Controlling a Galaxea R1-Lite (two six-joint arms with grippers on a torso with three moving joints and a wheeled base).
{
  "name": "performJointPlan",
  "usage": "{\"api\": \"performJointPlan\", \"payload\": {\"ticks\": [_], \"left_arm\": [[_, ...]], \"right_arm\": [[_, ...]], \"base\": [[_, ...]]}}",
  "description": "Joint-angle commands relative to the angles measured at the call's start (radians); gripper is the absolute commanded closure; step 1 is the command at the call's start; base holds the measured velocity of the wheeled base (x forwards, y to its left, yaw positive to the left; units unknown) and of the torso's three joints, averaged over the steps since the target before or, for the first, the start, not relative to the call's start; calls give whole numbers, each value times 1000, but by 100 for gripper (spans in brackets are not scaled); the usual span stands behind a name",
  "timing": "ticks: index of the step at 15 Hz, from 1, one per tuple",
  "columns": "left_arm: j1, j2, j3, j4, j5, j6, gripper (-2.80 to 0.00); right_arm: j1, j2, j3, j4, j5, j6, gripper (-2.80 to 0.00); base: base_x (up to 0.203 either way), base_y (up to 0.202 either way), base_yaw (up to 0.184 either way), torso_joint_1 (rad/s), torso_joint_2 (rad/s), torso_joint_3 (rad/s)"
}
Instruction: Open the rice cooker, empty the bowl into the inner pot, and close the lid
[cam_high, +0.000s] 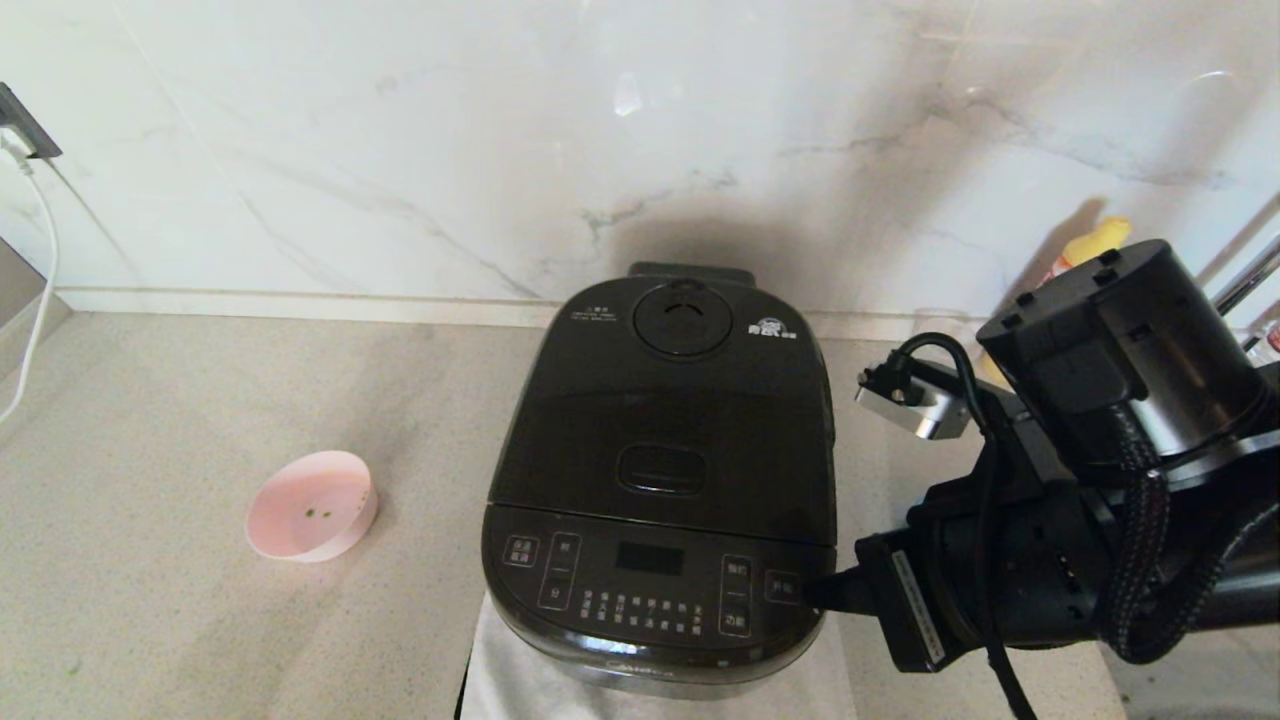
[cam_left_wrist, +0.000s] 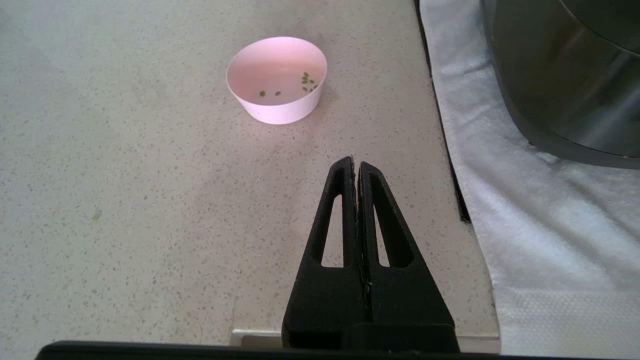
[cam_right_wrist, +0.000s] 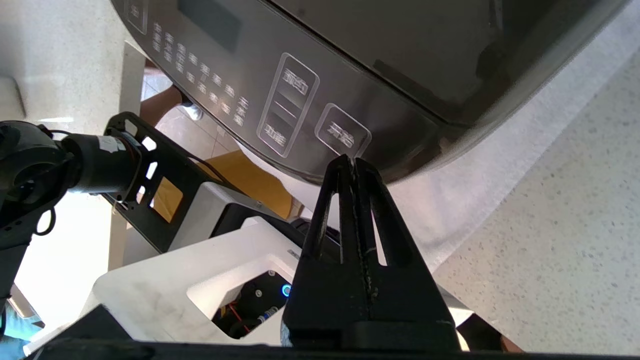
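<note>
The glossy black rice cooker (cam_high: 660, 480) stands mid-counter with its lid (cam_high: 670, 400) down, so the inner pot is hidden. A pink bowl (cam_high: 312, 505) sits to its left on the counter, holding only a few small green bits (cam_left_wrist: 276, 79). My right gripper (cam_high: 815, 592) is shut and empty. Its tips (cam_right_wrist: 353, 161) are at the rightmost button (cam_right_wrist: 343, 134) on the cooker's front panel, and I cannot tell whether they touch it. My left gripper (cam_left_wrist: 356, 162) is shut and empty, low over the counter in front of the bowl, with the cooker's side (cam_left_wrist: 565, 75) to its right.
A white cloth (cam_high: 520, 670) lies under the cooker and reaches the counter's front edge. A marble wall runs along the back. A socket with a white cable (cam_high: 30, 200) is at far left. A yellow bottle (cam_high: 1095, 240) stands back right behind my right arm.
</note>
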Motion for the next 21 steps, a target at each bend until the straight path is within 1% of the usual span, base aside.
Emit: {"api": "performJointPlan", "payload": {"ticks": [1, 3, 5, 12, 15, 21], "left_arm": [[0, 0, 8, 0, 0, 0, 0], [0, 0, 8, 0, -1, 0, 0], [0, 0, 8, 0, -1, 0, 0], [0, 0, 8, 0, 0, 0, 0], [0, 0, 8, 0, 0, 0, 0], [0, 0, 8, 0, -1, 0, 0]], "right_arm": [[1, 7, -6, 2, 0, 2, 0], [2, 4, -6, 2, 1, 2, 0], [21, 2, -7, 2, 0, 2, 0], [19, 23, -17, 2, 0, 1, 0], [24, 34, -15, -53, -2, 3, 0], [28, 45, -4, -54, -3, 2, 0]], "base": [[0, 0, 0, 0, 0, 0], [0, 0, 0, 0, 0, 0], [0, 0, 0, 0, 0, 0], [0, 0, 0, 0, 0, 0], [0, 0, 0, 0, 0, 0], [0, 0, 0, 0, 0, 0]]}}
